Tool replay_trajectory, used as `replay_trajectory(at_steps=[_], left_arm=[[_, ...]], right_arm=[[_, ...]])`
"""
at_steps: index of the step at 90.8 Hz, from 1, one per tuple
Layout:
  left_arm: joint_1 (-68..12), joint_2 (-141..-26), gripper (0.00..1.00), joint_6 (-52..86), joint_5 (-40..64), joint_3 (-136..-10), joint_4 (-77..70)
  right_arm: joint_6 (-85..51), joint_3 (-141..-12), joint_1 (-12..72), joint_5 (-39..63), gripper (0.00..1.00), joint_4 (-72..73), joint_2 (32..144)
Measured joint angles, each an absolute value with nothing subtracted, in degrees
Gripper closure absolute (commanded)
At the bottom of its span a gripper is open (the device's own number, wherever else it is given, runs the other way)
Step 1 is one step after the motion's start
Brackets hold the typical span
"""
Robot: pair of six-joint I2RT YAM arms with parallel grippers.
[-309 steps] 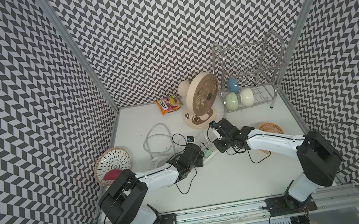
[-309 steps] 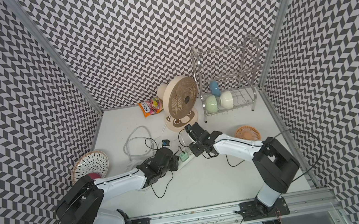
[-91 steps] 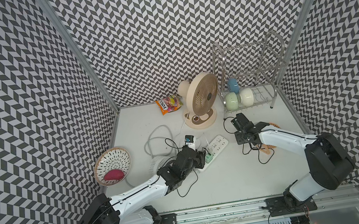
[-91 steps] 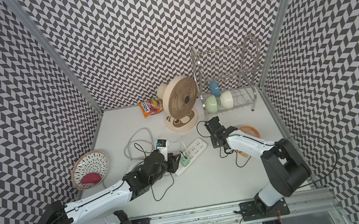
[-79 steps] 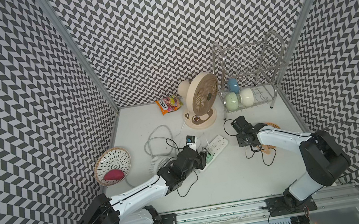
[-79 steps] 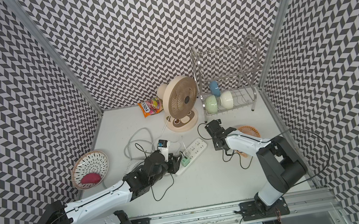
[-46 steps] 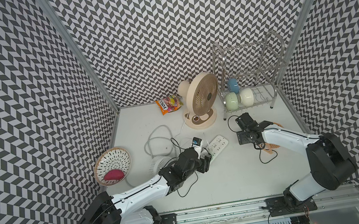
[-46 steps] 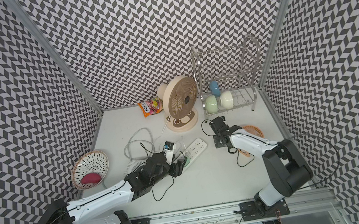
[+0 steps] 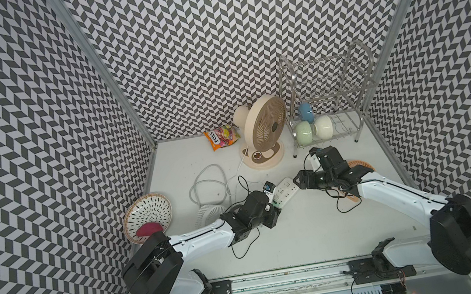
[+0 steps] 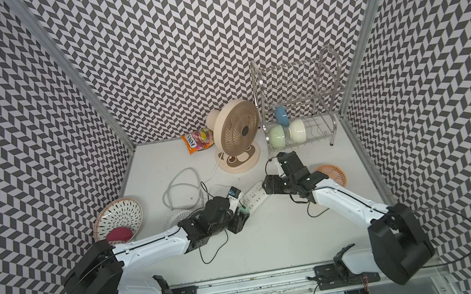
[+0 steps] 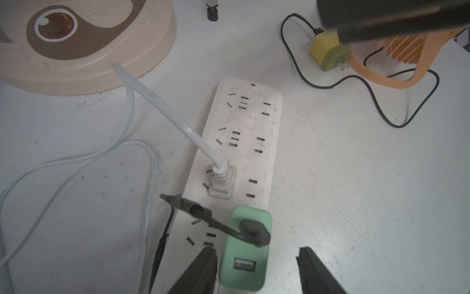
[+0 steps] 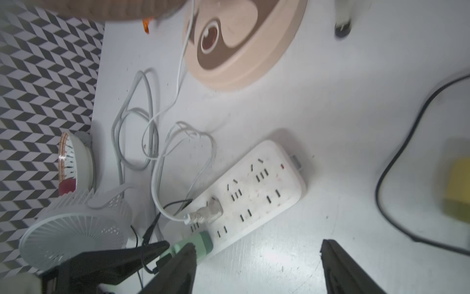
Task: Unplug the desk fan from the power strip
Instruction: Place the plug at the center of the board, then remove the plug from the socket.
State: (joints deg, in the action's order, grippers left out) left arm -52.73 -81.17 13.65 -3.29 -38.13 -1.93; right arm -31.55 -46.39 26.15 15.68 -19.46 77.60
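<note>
The white power strip (image 9: 286,190) (image 10: 257,196) lies mid-table. The beige desk fan (image 9: 266,128) (image 10: 236,131) stands behind it, and its white plug (image 11: 222,182) (image 12: 208,212) sits in the strip (image 11: 244,142). A green USB adapter (image 11: 245,244) (image 12: 201,243) is plugged in at the strip's near end. My left gripper (image 11: 256,252) (image 9: 273,209) is open around that adapter; one finger is close beside it and the other stands well off. My right gripper (image 12: 258,245) (image 9: 299,183) is open wide and empty, just off the strip's far end (image 12: 259,188).
A yellow adapter (image 11: 328,51) with a black cable lies loose by a small orange fan (image 9: 358,165). A small pale fan (image 9: 210,215) and the coiled thick white cord (image 9: 208,184) lie left of the strip. Dish rack (image 9: 329,101), patterned plate (image 9: 147,213) and snack bag (image 9: 222,133) ring the space.
My right gripper has moved a little right and up, just off the strip's far end. My left gripper has edged forward along the strip's near end.
</note>
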Motion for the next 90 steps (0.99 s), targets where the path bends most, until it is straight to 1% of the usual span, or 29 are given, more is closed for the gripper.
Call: replay_trajectory(at_steps=[7,10,11,15,30,90], left_arm=[[-52.69,-81.73,0.47,13.41,-3.14,-38.63,-1.89],[-52.66,-81.80,0.47,13.30,-3.14,-38.68,-1.83],[-52.66,-81.84,0.47,13.32,-3.14,-38.70,-1.76],[-52.64,-82.00,0.48,13.21,-3.14,-38.76,-1.65],[-52.47,-83.22,0.50,12.86,-3.33,-39.55,-1.19],[-53.04,-84.75,0.60,11.81,-6.00,-41.08,0.78]], right_arm=[[-33.91,-45.21,26.26,19.05,0.32,-18.35,80.07],[-34.59,-45.04,26.26,20.12,0.32,-17.63,81.03],[-34.61,-45.01,26.26,20.47,0.34,-17.41,81.36],[-35.42,-44.93,26.26,21.80,0.36,-16.29,82.54],[-37.32,-44.38,26.26,24.53,0.40,-12.88,85.41],[-39.66,-43.92,26.79,25.56,0.52,-7.86,92.53]])
